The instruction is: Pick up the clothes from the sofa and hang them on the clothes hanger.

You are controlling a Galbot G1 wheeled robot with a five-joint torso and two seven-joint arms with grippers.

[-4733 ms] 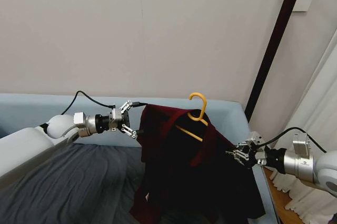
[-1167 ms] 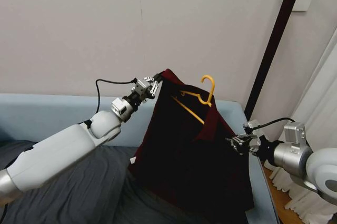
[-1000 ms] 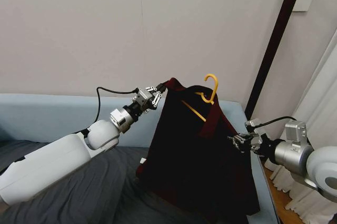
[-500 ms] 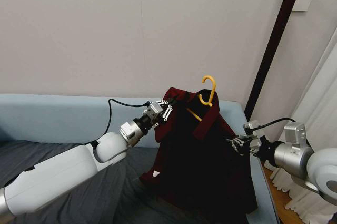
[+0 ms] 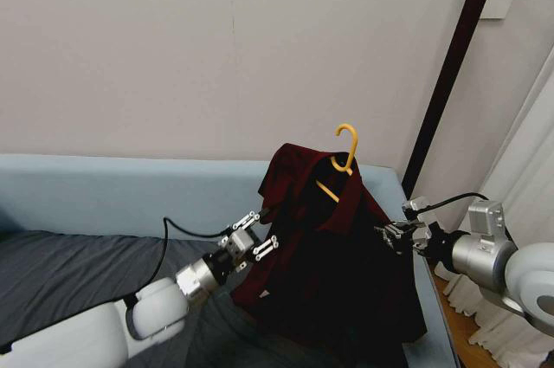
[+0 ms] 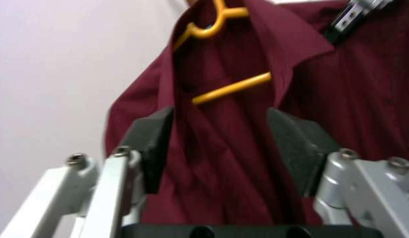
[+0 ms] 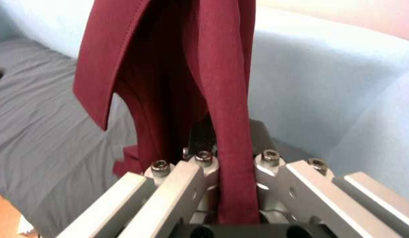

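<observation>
Grey blanket point(image 5: 52, 273), white curtain point(image 5: 532, 160), pale wall point(image 5: 173, 39)

1. A plain pale wall point(image 5: 173, 48) fills the far side.
2. A light blue sofa point(image 5: 104, 182) runs along it, grey cover point(image 5: 61, 273) on top.
3. Right, a dark pole point(image 5: 451, 65) slants beside a white curtain point(image 5: 528, 151).

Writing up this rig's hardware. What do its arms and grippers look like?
The left arm and right arm have smooth white rounded shells and silver metal wrists. A black cable loops to each. The left gripper and right gripper have silver linkage fingers with visible bolts; the left's pads are dark grey.
</observation>
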